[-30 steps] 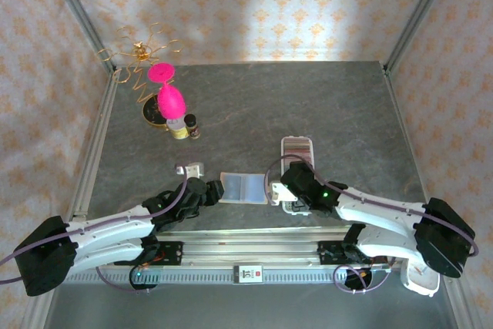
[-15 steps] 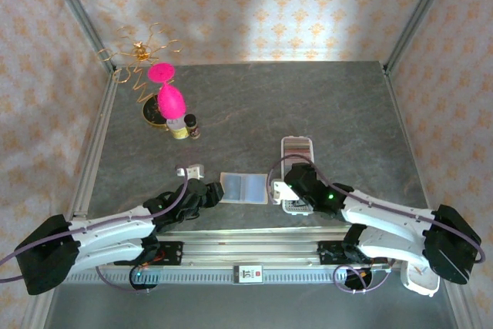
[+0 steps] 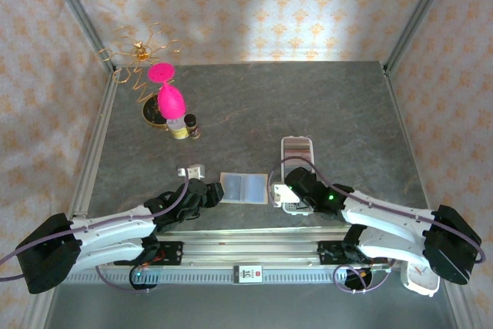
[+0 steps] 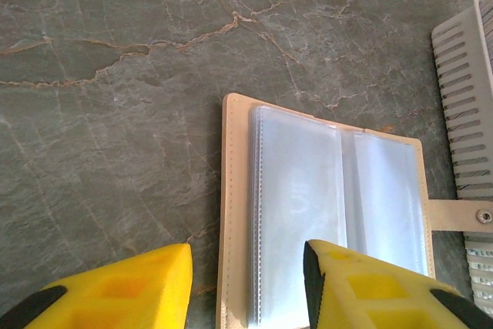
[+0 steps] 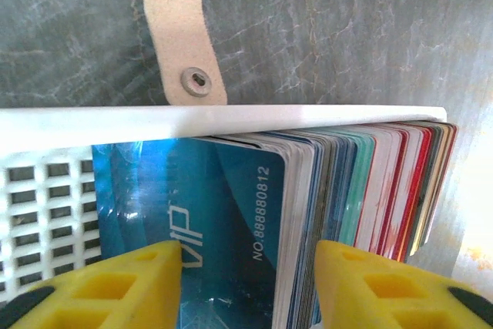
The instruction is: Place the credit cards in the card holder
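Observation:
The card holder (image 4: 331, 206) lies open and flat, a tan cover with clear sleeves facing up and a snap tab (image 4: 462, 216) pointing right; from above it is the card holder (image 3: 244, 188) between the two arms. My left gripper (image 4: 246, 287) is open, and its yellow fingers straddle the holder's left edge. The credit cards (image 5: 231, 206) stand packed in a white slotted tray (image 5: 231, 117), with a blue VIP card in front. My right gripper (image 5: 248, 283) is open around the front cards, one finger over the blue face and the other over the card edges.
The white tray (image 3: 296, 146) runs away from the holder's right side. A small white piece (image 3: 190, 169) of my left gripper is to the holder's left. A pink glass (image 3: 168, 98), small bottles (image 3: 185, 126) and a gold wire stand (image 3: 142, 52) sit at the back left.
The right gripper's jaws have narrowed from wide open down around the front cards. The left gripper's jaws have narrowed slightly. The card holder has not moved.

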